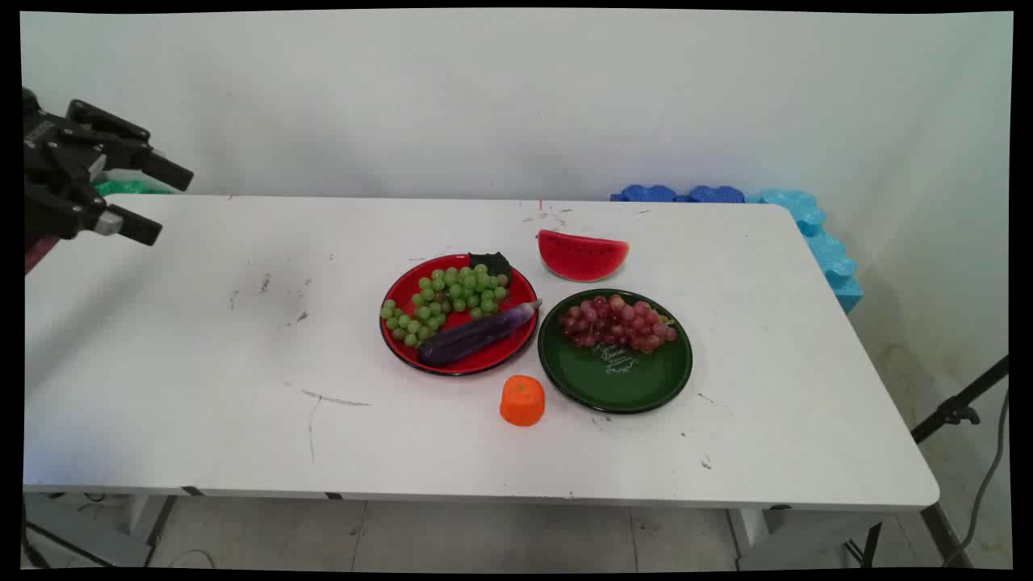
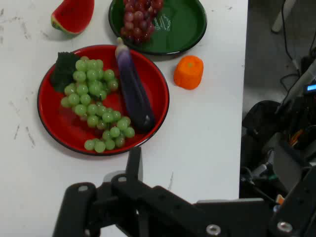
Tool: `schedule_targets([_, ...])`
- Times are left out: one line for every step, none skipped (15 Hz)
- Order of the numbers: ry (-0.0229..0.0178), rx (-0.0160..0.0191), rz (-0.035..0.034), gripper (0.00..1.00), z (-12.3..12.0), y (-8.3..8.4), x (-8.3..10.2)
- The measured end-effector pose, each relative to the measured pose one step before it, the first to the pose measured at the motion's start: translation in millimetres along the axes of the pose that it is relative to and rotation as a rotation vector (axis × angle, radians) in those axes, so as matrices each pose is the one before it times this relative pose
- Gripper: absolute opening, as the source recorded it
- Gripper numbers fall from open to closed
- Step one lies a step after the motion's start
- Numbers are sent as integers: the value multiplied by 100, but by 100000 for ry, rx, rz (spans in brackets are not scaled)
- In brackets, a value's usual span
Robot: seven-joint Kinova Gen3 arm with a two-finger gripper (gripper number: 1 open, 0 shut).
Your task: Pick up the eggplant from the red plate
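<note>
Black gripper [image 1: 165, 202] hangs high at the table's [image 1: 202, 387] left end, fingers spread apart, holding nothing. Nearest it, well apart, stands the red plate [image 1: 403, 343] carrying green grapes [image 1: 444, 298] and an eggplant [image 1: 476, 335].

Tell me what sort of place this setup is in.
Probably a robotics lab or test room, not a kitchen: a bare white table against a blank wall, toy-like food on a red plate and a green plate, a black stand and the robot's claw.
</note>
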Motion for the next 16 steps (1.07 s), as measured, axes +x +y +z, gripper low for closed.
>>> schedule_targets([-108,292,572,100,243,19,306])
schedule_targets([-188,722,275,100,405,-8,571])
schedule_targets([-481,996,23,100,527,-3,767])
schedule_targets([-393,907,1,100,589,-20,831])
schedule_targets([-389,649,-52,100,477,20,643])
schedule_targets([-1065,1222,-569,100,974,47,1100])
schedule_targets([-1077,956,-329,100,938,2,908])
schedule_targets([-1667,940,-173,100,1250,-62,1021])
schedule_targets([-1962,1011,-228,100,1313,-111,873])
schedule_targets([-1756,793,-273,100,1154,-133,680])
schedule_targets([-2226,833,-350,100,1396,-166,735])
schedule_targets([-2151,601,-407,100,1574,-227,786])
schedule_targets([-1701,406,-600,100,1367,-203,654])
schedule_targets([-2018,282,-752,100,1658,-217,764])
schedule_targets([-1997,70,-712,100,1703,-192,726])
schedule_targets([-1524,45,-665,100,1372,-151,613])
